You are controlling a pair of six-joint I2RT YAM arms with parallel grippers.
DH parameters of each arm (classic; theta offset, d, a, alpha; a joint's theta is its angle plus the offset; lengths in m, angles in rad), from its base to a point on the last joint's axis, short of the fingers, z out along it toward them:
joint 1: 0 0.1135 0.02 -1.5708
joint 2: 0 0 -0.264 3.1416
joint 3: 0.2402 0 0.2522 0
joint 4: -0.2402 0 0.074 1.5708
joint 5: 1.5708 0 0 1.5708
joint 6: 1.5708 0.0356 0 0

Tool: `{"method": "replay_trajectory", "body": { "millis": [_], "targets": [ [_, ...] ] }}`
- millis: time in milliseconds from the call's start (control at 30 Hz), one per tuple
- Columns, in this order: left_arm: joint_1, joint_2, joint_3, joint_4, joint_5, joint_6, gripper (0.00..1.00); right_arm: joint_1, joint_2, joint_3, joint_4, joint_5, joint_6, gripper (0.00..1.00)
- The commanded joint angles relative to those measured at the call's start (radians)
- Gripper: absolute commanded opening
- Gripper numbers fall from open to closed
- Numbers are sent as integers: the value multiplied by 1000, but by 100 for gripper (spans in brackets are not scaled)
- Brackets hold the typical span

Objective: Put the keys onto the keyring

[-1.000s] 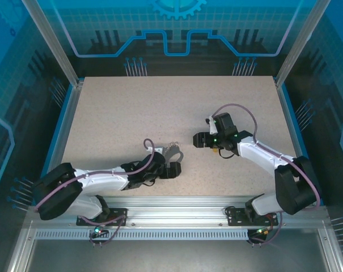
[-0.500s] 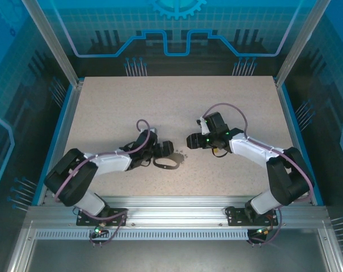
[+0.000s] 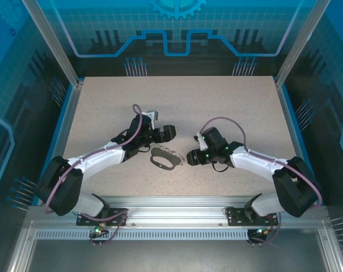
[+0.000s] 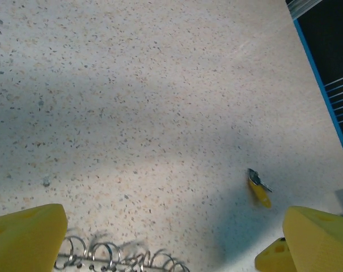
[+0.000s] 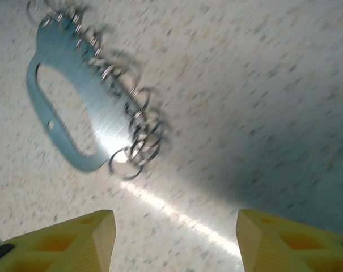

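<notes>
left gripper wide open, empty | right gripper open too, nothing held, beside keyring | key loose on table

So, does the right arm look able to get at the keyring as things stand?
Probably yes. The keyring lies flat just ahead of the right pincer, whose jaws stand wide apart, with bare table between. The left pincer sits off to the side, not across the path.
</notes>
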Motion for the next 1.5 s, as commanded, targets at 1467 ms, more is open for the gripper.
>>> {"method": "replay_trajectory", "body": {
  "millis": [1467],
  "targets": [
    [0, -192, -140, -60, 39, -22, 99, 150, 100, 48, 27, 115, -235, 50]
  ]
}}
